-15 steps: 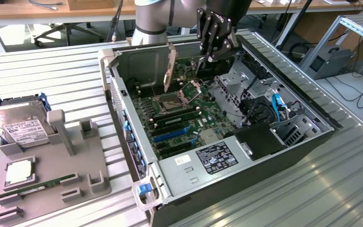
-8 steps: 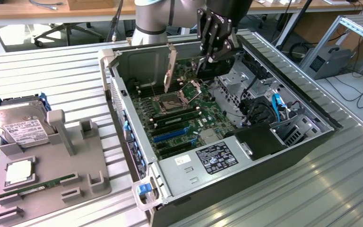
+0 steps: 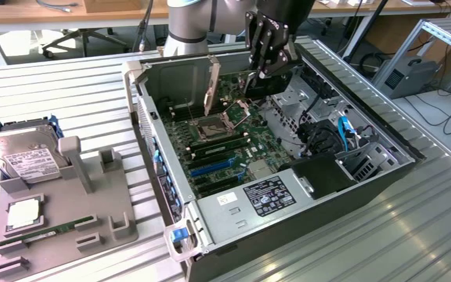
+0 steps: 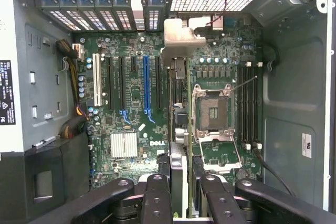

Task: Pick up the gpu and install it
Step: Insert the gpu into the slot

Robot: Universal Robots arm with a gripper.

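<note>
**Pincer** (image 3: 266,66): clenching on the gpu (image 4: 179,114), with one dark finger (image 4: 157,195) pressing on each face of the card. It is hanging over the open computer case (image 3: 382,135), towards the far end in the exterior view.

**Gpu**: being held on edge inside the case, above the motherboard (image 4: 131,51). In the wrist view it is showing as a thin strip running away from the pincer. Its silvery-beige bracket is sitting at the far end, next to the perforated rear slot covers (image 4: 94,19). The card is lying parallel to the expansion slots, between the blue slot (image 4: 147,85) and the CPU socket (image 4: 212,111). Whether its lower edge is touching a slot cannot be told.

**Motherboard**: lying flat in the case, green, and carrying a white slot (image 4: 97,80) and a small finned heatsink (image 4: 124,144). The CPU socket is standing open with its metal frame raised.

**Power supply** (image 3: 269,197): sitting at the near end of the case in the exterior view, with its label facing up.

**Grey tray** (image 3: 92,217): resting on the slatted metal bench (image 3: 53,88) at the exterior view's left, well apart from the pincer.
- A hard drive (image 3: 26,155) with a white label is leaning in its far corner.
- A square processor chip (image 3: 23,212) is lying in a recess.
- A slim green RAM stick (image 3: 49,230) is lying just beside the chip.
</note>
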